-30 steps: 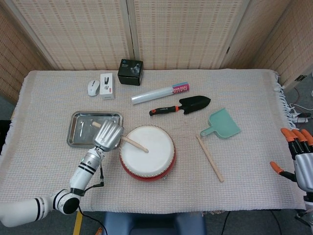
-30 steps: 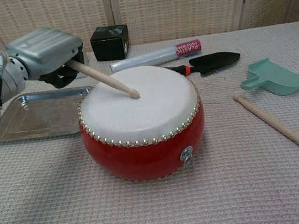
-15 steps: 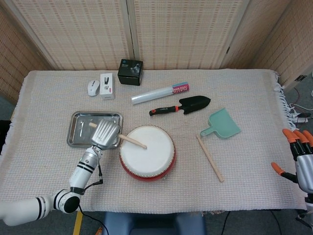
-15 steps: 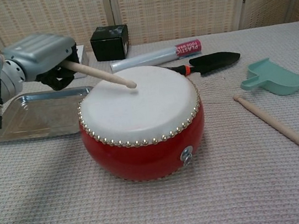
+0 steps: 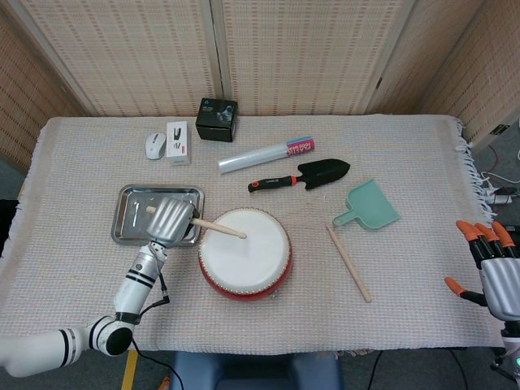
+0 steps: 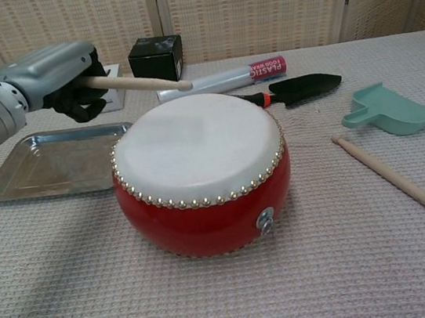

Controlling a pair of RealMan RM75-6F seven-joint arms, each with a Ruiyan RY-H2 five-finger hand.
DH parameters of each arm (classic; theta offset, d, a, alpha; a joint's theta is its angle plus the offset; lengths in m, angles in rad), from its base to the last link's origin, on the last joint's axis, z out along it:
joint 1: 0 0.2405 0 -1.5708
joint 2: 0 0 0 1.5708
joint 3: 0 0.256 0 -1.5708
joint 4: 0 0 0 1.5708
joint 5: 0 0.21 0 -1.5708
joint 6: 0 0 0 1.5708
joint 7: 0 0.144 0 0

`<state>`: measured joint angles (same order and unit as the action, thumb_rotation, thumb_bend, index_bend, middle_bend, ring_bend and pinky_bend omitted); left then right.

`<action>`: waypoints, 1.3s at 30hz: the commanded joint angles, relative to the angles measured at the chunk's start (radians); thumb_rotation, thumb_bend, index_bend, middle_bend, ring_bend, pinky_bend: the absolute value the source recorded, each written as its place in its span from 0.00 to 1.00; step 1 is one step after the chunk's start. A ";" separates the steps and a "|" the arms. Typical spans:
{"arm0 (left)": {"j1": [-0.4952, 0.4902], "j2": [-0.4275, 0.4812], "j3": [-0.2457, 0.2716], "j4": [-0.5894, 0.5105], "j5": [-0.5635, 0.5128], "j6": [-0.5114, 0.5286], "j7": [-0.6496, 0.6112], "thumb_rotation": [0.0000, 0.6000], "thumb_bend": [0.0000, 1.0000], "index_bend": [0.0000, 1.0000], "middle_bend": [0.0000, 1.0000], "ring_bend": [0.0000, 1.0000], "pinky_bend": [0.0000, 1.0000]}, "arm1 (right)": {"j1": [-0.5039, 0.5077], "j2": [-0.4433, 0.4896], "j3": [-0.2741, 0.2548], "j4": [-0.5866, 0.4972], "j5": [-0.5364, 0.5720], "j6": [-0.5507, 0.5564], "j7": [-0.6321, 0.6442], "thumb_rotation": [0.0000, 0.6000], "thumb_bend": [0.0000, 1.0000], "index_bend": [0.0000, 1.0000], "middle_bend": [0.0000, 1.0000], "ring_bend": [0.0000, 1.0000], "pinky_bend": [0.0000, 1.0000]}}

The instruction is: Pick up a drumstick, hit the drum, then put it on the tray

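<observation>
My left hand (image 5: 169, 220) (image 6: 54, 74) grips a wooden drumstick (image 5: 221, 229) (image 6: 138, 83), held nearly level with its tip raised above the drum. The red drum (image 5: 244, 253) (image 6: 200, 168) with a white skin stands mid-table. Behind and to the left of the drum lies the metal tray (image 5: 132, 214) (image 6: 47, 163), partly under my left hand. A second drumstick (image 5: 348, 262) (image 6: 402, 183) lies on the cloth to the drum's right. My right hand (image 5: 491, 270) hangs at the table's right edge with its fingers spread, holding nothing.
A teal scoop (image 5: 368, 205), a black trowel with an orange collar (image 5: 302, 175) and a plastic-wrap roll (image 5: 266, 154) lie behind the drum. A black box (image 5: 216, 119), a white mouse (image 5: 154, 145) and a small white box (image 5: 177, 142) sit at the back left.
My left hand has turned in place and lifted the drumstick's tip off the drum skin. The right hand has shifted slightly lower at the table edge.
</observation>
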<state>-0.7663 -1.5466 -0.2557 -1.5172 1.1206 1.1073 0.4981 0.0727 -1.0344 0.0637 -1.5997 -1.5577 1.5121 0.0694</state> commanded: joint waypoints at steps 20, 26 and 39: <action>-0.016 -0.070 0.092 0.176 0.067 0.032 0.208 1.00 0.71 1.00 1.00 1.00 1.00 | 0.008 0.001 -0.017 -0.010 0.015 -0.042 -0.020 1.00 0.16 0.01 0.07 0.00 0.00; 0.026 -0.034 -0.023 0.056 -0.006 0.062 -0.016 1.00 0.71 1.00 1.00 1.00 1.00 | 0.007 0.002 -0.015 -0.012 0.021 -0.041 -0.023 1.00 0.16 0.01 0.07 0.00 0.00; 0.000 -0.027 0.084 0.117 0.041 -0.026 0.074 1.00 0.71 1.00 1.00 1.00 1.00 | 0.007 -0.003 -0.015 -0.012 0.021 -0.039 -0.021 1.00 0.16 0.01 0.07 0.00 0.00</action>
<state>-0.7529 -1.5585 -0.2423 -1.4490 1.1293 1.1262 0.4251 0.0795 -1.0372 0.0485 -1.6115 -1.5361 1.4731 0.0480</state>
